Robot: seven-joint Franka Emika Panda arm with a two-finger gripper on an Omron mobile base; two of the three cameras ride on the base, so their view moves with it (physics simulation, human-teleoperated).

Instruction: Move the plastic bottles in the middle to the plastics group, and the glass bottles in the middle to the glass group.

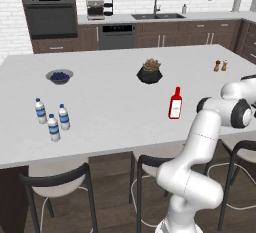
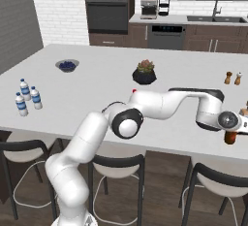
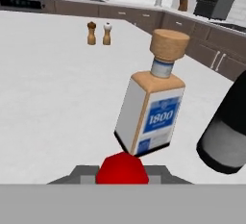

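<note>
- Counter: carries all the bottles.
- Gripper: at 3 o'clock in the right base view; whether the jaws are apart or closed cannot be told.
- Red bottle: upright, at 5 o'clock from the plant.
- Dark brown bottle: at 3 o'clock in the hand view, beside a blue-labelled tan bottle.
- Plastics group: three bottles at 9 o'clock.
- Glass group: two bottles at 3 o'clock.

A home kitchen, shown by the built-in oven at upper left, the sink under a window, a dishwasher, dark cabinets, and an island worktop with stools.
</note>
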